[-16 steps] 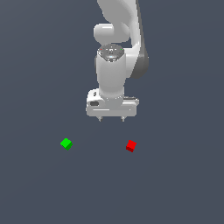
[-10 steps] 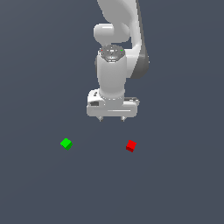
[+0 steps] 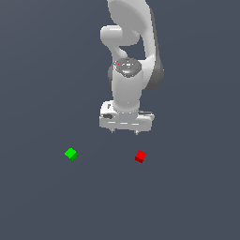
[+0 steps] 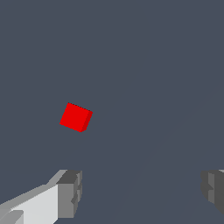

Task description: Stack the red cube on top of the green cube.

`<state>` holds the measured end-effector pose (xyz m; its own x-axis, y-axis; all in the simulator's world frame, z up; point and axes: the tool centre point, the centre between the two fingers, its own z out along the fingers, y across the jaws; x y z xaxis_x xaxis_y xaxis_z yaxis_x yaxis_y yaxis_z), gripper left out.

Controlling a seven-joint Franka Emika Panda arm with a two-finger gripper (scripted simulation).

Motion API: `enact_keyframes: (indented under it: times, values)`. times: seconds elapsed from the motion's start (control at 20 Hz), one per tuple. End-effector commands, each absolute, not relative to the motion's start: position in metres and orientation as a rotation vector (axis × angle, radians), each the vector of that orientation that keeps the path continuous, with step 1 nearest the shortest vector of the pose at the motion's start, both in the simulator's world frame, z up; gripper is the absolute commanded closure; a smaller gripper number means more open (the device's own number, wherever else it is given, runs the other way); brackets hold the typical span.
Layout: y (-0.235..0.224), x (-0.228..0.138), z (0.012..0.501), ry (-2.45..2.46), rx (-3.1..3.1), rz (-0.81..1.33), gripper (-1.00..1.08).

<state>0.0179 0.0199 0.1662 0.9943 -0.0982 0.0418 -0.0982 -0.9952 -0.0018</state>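
Observation:
The red cube (image 3: 140,156) lies on the dark grey floor toward the exterior view's right. The green cube (image 3: 71,153) lies apart from it, toward the exterior view's left. My gripper (image 3: 124,132) hangs above the floor between them, nearer the red cube and a little behind it. Its fingers are spread wide and hold nothing. In the wrist view the red cube (image 4: 75,117) shows ahead of one fingertip (image 4: 70,192), outside the gap between the fingers. The green cube is out of the wrist view.
The plain dark grey floor (image 3: 187,201) stretches all around with nothing else on it. The white arm (image 3: 129,56) rises behind the gripper.
The arm has shifted slightly toward the exterior view's right and a little lower. The cubes have not moved.

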Motion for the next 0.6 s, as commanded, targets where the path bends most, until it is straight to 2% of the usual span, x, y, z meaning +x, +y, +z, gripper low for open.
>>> enact_keyframes:
  times: [0.0,0.55]
  values:
    - [0.029,0.021,0.157,-0.209,3.133,0.059,-0.92]
    - [0.076,0.046,0.103,-0.533,3.094,0.023,-0.92]
